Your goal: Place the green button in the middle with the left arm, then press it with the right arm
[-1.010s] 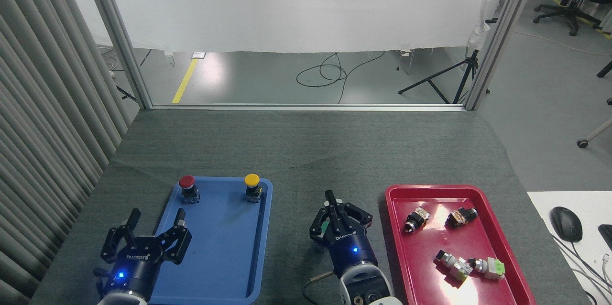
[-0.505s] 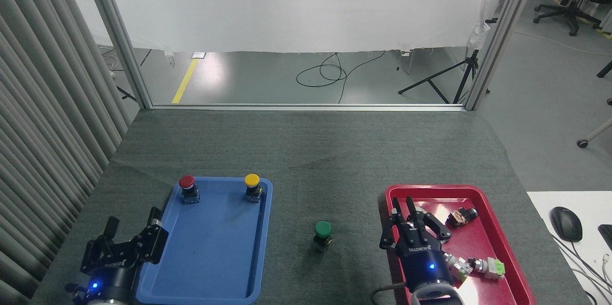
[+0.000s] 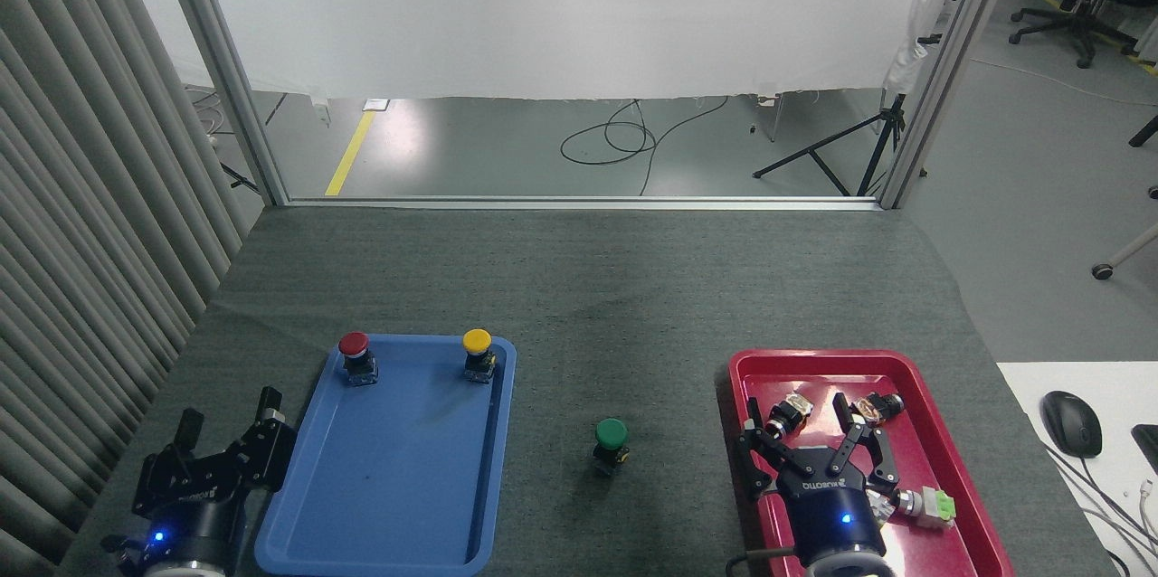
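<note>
Both grippers, left & right, wide open, empty

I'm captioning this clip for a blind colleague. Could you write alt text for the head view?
A small push-button with a green domed cap stands alone on the dark grey felt table, between a blue plastic tray holding red-capped and yellow-capped buttons and a red plastic tray of loose parts. The black left gripper and right gripper are both open and empty.

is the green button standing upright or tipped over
Upright. The small push-button with the domed green cap stands on its boxy black base on the dark grey felt table, cap on top, between the blue and red trays, untouched by either gripper.
</note>
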You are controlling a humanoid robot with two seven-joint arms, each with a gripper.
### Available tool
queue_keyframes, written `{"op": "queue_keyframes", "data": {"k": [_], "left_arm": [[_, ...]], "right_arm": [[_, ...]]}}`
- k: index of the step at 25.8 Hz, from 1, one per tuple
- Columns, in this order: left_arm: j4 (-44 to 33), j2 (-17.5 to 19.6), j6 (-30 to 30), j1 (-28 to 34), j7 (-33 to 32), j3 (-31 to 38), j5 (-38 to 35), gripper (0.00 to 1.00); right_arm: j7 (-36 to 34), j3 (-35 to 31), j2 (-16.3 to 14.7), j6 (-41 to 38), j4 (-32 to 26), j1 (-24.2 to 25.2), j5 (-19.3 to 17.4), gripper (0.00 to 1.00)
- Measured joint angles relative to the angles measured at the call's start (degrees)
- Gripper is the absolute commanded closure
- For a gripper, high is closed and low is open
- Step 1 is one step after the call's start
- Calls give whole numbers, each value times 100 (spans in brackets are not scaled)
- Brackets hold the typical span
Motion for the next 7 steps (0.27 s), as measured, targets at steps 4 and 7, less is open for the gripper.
{"op": "queue_keyframes", "data": {"k": [4, 7], "left_arm": [[-5, 2, 25, -92, -3, 6, -5, 1], [-57, -3, 56, -232, -3, 8, -6, 1]], "right_arm": [[-1, -1, -1, 36, 0, 46, 0, 0], [-11, 1, 15, 59, 1, 64, 0, 0]]}}
